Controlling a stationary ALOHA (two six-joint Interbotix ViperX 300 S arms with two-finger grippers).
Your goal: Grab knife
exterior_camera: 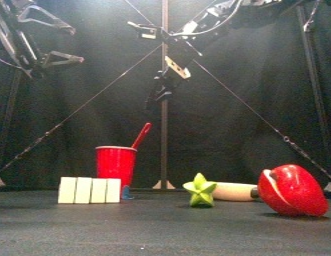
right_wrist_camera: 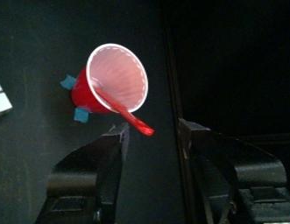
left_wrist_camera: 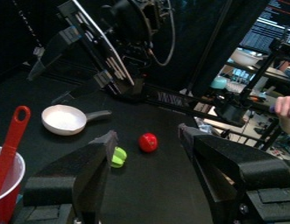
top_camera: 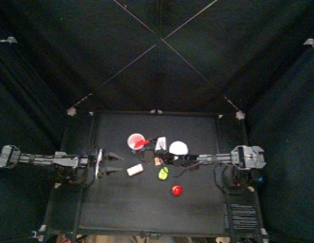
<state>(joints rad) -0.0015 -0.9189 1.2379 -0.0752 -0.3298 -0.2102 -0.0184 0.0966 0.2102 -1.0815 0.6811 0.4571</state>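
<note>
The knife (exterior_camera: 141,135) is a slim red piece standing tilted in a red cup (exterior_camera: 116,165). From above, the right wrist view shows the cup (right_wrist_camera: 112,77) with the knife (right_wrist_camera: 131,119) leaning over its rim. Its outer end lies between the jaws of my right gripper (right_wrist_camera: 153,133), which stand open without touching it. The top view places that arm reaching in beside the cup (top_camera: 138,141). My left gripper (left_wrist_camera: 152,134) is open and holds nothing; it stays at the table's left, with the knife (left_wrist_camera: 16,131) off to one side.
A white pan with a handle (top_camera: 178,147) sits beside the cup. A round red lump (exterior_camera: 293,190), a yellow-green piece (exterior_camera: 199,189) and white blocks (exterior_camera: 90,190) lie nearer the front. Blue tape (right_wrist_camera: 74,87) marks the cup's foot.
</note>
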